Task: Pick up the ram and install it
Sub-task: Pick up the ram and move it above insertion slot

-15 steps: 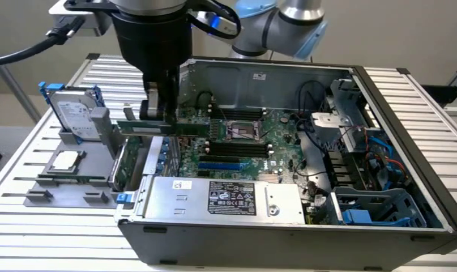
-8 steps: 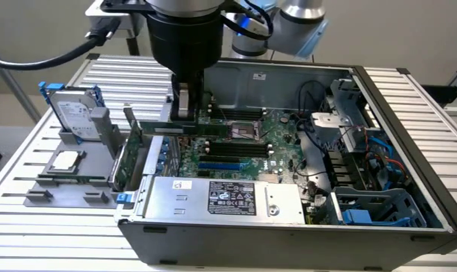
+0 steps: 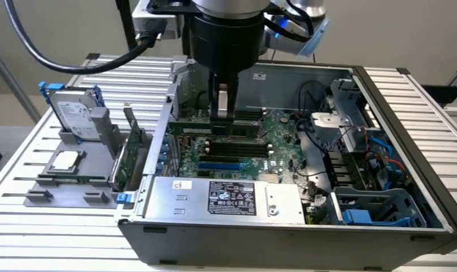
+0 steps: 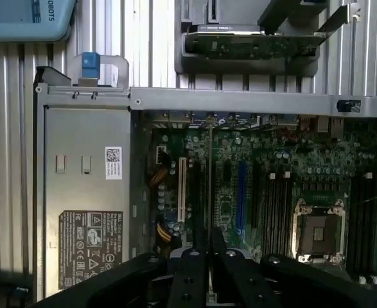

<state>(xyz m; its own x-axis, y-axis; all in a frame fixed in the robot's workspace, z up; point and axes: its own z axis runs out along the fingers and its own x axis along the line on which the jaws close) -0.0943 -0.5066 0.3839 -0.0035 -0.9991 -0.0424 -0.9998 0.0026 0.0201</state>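
The ram (image 3: 205,129) is a long thin green stick held level, at about the height of the open computer case's rim. My gripper (image 3: 225,116) reaches straight down from the arm and is shut on the ram's middle. In the wrist view the ram (image 4: 210,186) shows edge-on as a thin line running out from between my fingers (image 4: 194,269). It hangs over the motherboard (image 3: 285,141), high above the slots by the blue one, on the power supply's side of the black memory slots (image 3: 232,149). It touches no slot.
A silver power supply (image 3: 213,198) fills the case's near side, with cables and a drive cage (image 3: 379,209) on the exterior view's right. Outside the case a grey holder (image 3: 62,187) carries a hard drive with blue rails (image 3: 73,113), an expansion card (image 3: 130,153) and a processor chip (image 3: 65,161).
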